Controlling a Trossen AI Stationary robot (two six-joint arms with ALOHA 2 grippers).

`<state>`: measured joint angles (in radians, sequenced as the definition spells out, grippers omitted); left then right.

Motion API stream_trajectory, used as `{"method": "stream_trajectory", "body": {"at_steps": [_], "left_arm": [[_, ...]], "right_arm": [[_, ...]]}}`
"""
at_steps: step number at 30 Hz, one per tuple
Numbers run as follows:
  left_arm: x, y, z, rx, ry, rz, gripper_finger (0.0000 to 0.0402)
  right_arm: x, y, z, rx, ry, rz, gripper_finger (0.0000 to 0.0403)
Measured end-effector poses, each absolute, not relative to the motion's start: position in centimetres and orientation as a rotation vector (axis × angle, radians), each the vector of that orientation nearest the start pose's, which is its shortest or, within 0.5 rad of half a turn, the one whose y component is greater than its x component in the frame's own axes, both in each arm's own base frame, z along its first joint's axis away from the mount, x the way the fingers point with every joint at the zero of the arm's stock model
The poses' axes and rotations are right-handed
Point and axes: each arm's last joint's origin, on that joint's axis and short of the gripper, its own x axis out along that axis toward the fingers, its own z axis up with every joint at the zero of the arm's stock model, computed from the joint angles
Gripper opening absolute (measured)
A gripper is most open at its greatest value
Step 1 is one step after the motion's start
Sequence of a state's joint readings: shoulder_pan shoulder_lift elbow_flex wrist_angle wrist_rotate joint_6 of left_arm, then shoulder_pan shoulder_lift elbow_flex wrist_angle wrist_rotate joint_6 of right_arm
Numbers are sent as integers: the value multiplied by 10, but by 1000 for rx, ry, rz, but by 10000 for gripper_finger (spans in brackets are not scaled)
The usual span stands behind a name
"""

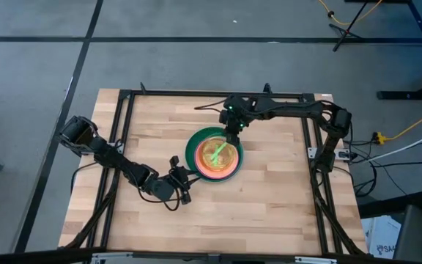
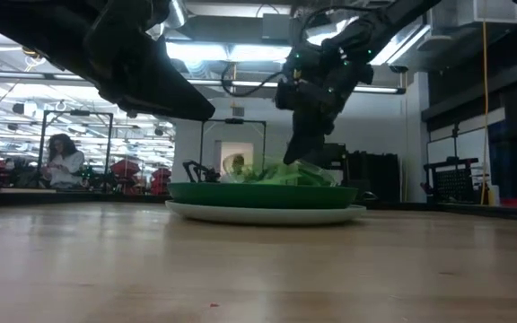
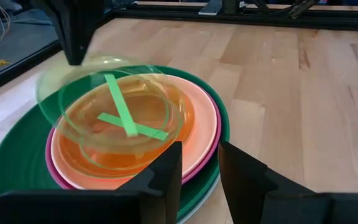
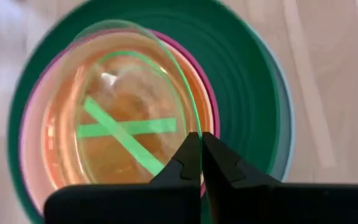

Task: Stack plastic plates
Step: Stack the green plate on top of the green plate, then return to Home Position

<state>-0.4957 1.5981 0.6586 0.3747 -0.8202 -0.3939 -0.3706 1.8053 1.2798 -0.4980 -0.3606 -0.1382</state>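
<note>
pinching the tilted lime plate [image 4: 129,106], right hand [image 4: 201,155] over the stack [image 1: 193,149].

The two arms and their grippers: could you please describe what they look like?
Both arms are dark, slim and jointed. The left gripper has two blocky, angular black fingers; the right gripper has black wedge-shaped fingers. A small green light glows near the right arm's wrist.

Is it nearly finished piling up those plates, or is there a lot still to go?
Nearly finished, it seems. The stack already sits on the table: dark green plate, then magenta, peach and orange ones nested inside. In hand: the right gripper pinches the rim of a clear lime plate, tilted over the pile. Left: lowering and releasing it. The left gripper waits open beside the stack.
</note>
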Motion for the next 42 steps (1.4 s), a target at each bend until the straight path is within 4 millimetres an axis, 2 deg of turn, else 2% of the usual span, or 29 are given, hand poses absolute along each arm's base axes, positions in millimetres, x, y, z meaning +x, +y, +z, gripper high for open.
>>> {"method": "stream_trajectory", "body": {"at_steps": [6,14,19,23,26,32,36,42], "left_arm": [[269,-121,158,-36,375,399,98],[269,-122,158,-43,386,369,98],[269,-121,158,-31,387,373,98],[273,-113,159,25,400,379,98],[277,-102,166,96,414,342,98],[280,-79,190,108,391,221,98],[281,-64,200,109,383,120,98],[275,-42,209,159,398,104,98]], "right_arm": [[351,-126,200,250,909,40,13],[352,-125,201,251,889,64,102],[353,-126,219,147,870,105,140],[349,-120,247,98,778,100,146],[342,-112,259,86,749,107,146],[317,-91,268,65,736,127,146],[292,-80,262,85,704,102,146],[246,-68,254,77,672,22,147]]}}
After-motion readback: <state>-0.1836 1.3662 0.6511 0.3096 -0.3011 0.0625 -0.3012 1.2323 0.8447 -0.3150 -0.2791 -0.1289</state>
